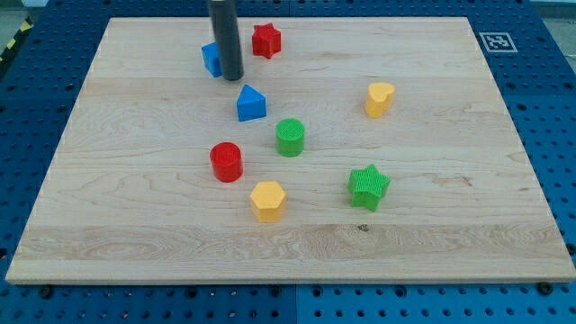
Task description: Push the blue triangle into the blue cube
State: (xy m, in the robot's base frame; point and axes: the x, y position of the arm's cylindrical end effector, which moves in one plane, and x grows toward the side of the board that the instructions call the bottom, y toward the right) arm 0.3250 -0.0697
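Observation:
The blue triangle (251, 103) lies on the wooden board left of centre. The blue cube (211, 58) sits above and to its left, near the view's top, partly hidden behind the rod. My tip (232, 76) rests on the board right beside the cube's right side, a short gap above the triangle. The triangle and the cube are apart.
A red star (265, 40) lies just right of the rod near the top. A green cylinder (290, 137), red cylinder (227, 162), yellow hexagon (268, 200), green star (368, 185) and yellow heart (379, 98) are spread over the board (450, 252).

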